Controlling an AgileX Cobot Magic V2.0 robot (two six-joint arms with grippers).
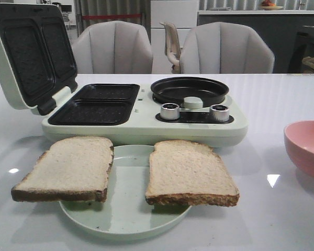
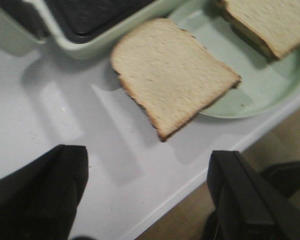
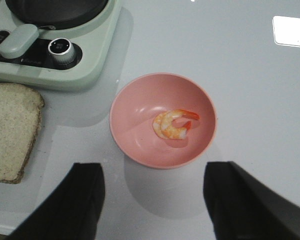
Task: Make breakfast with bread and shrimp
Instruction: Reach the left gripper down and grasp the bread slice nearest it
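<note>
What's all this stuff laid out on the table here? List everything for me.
bread slices: two, pale beige, on the plate, overhanging its rim
plate: one, pale green, at the table's front
breakfast maker: one, pale green, lid open, behind the plate
round pan: one, black, on the maker's right side
knobs: two, silver, maker's front
bowl: one, pink, right of the maker
shrimp: orange-pink, in the bowl
chairs: grey, behind the table
left gripper: black, open
right gripper: black, open
</note>
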